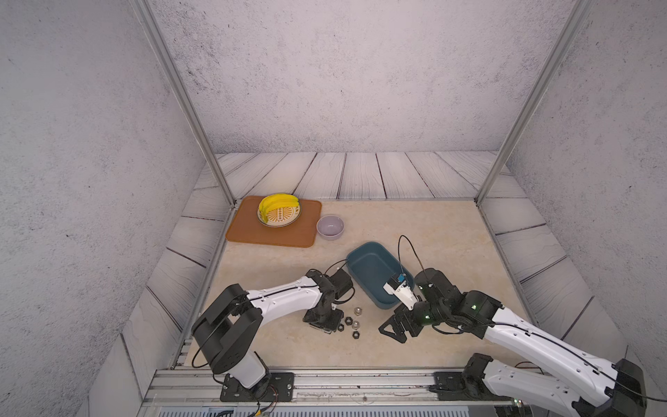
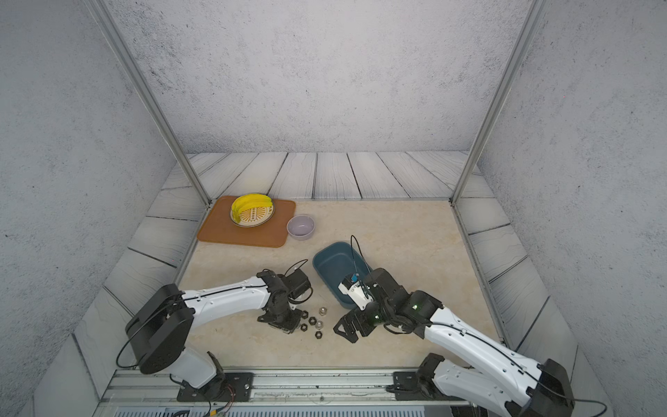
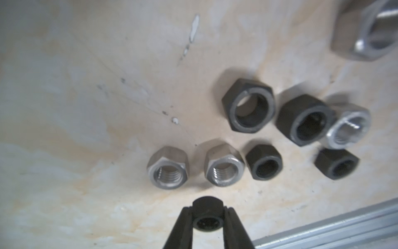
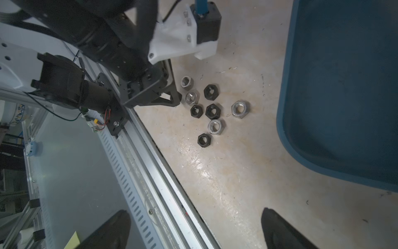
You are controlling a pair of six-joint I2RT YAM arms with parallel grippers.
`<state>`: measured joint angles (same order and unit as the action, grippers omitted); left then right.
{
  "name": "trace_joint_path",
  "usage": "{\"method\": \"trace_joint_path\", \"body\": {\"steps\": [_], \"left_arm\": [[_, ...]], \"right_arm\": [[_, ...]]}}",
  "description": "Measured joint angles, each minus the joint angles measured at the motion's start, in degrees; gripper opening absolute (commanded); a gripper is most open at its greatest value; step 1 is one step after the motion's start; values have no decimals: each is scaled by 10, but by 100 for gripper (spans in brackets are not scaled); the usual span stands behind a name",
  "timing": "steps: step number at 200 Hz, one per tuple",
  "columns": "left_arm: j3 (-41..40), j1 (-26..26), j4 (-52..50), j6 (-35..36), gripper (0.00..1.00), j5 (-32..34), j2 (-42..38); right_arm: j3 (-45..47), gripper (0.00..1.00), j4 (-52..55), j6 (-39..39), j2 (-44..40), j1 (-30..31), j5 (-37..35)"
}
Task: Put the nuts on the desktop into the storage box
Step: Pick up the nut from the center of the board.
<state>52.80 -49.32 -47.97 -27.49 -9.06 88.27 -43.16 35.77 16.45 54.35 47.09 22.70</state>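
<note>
**A:** Left gripper (image 3: 207,216)?

**B:** Clamped on one small black nut (image 3: 207,205), pinched between both fingertips low over the desktop (image 3: 86,129). Cannot tell whether the nut is clear of the surface.

**A:** Right gripper (image 4: 193,212)?

**B:** Jaws spread wide, nothing between them. It hangs near the box's near end.

**A:** Loose nuts (image 4: 217,115)?

**B:** Eight, black and silver mixed. They are clustered on the desktop between the two grippers, closest to the left one.

**A:** Storage box (image 1: 368,263)?

**B:** Teal, flat on the desktop just beyond the cluster, not touching it. The right arm's wrist overhangs its near end. A lavender bowl (image 1: 330,226) sits farther back, beside an orange mat (image 1: 252,234).
</note>
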Motion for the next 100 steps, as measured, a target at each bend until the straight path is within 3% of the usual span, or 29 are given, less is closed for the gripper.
{"method": "trace_joint_path", "body": {"steps": [52,100], "left_arm": [[3,0,10,-8,19,-41,-106],[3,0,45,-22,18,-108,-197]], "right_arm": [[-1,99,-10,26,-54,1,-125],[97,99,-170,-22,-165,1,-127]]}}
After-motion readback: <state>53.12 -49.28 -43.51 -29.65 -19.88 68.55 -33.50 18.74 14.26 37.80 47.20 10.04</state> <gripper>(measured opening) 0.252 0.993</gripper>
